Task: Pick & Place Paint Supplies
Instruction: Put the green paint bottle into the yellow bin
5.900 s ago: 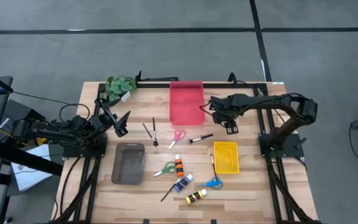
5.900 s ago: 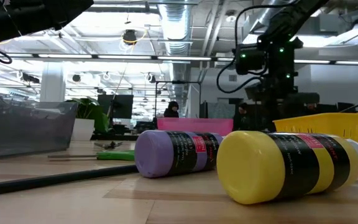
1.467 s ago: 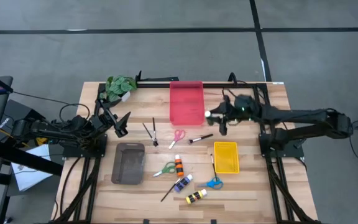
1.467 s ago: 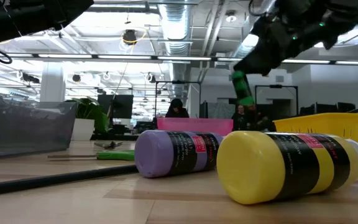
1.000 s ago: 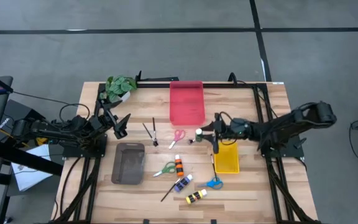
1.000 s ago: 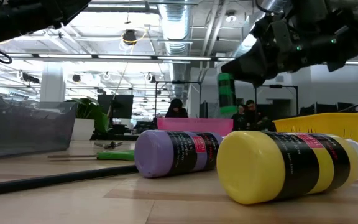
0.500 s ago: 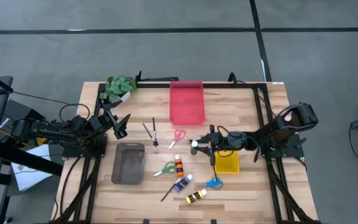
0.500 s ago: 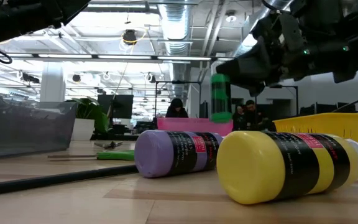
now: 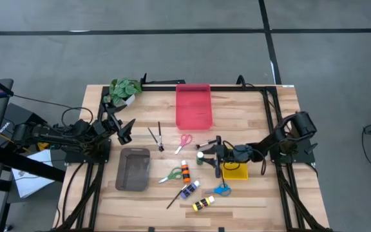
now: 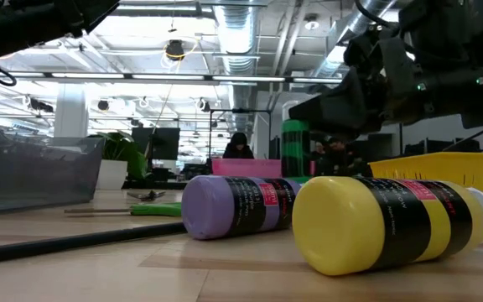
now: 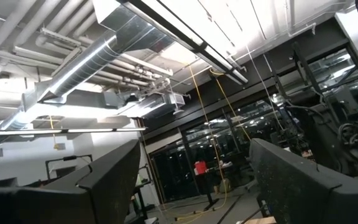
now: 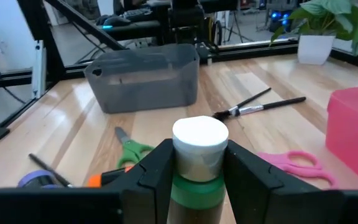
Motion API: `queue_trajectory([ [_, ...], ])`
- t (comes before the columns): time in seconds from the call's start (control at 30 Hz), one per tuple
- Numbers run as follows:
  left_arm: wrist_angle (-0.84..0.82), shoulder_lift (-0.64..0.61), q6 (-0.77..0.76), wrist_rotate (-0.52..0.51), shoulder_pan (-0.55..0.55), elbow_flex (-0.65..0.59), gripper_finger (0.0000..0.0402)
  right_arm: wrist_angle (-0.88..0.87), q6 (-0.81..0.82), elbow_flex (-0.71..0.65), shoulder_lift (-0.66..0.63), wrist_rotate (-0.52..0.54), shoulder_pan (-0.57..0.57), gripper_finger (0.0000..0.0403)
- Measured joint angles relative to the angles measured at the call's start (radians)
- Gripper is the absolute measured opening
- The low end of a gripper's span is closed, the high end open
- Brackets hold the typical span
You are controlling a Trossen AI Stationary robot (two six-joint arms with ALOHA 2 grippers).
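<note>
Gripping green bottle (image 12: 198, 163) below white cap, your right fingers (image 12: 156, 171) clamp either side; bottle upright, long axis vertical, hanging over counter (image 9: 256, 193) just beside yellow tray (image 9: 236, 170), orange bottle (image 9: 185, 172) near. Right gripper (image 9: 203, 156) sits nearest loose supplies; pink scissors (image 12: 294, 161) and brushes (image 12: 260, 104) lie ahead, grey tray (image 12: 143, 76) beyond. Left gripper (image 9: 126, 129) waits wide open at counter's left edge. Room behind: ducts, lights.

Grey floor (image 9: 172, 51) with dark lines; silver ducts (image 10: 241, 25) under bright ceiling.
</note>
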Motion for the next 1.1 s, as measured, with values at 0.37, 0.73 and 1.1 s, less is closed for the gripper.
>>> queue_trajectory([
  [0.37,0.000,0.000,0.000,0.000,0.000,0.000,0.0298,0.168,-0.014,0.000,0.131,0.001,-0.001,0.0117],
  [0.73,-0.001,0.000,0.000,0.000,0.000,0.000,0.0298,0.169,-0.040,0.002,0.140,-0.003,-0.001,0.0117],
  [1.1,-0.001,0.000,0.000,0.001,0.000,0.000,0.0298,0.162,-0.040,0.002,0.140,-0.024,-0.001,0.0119],
])
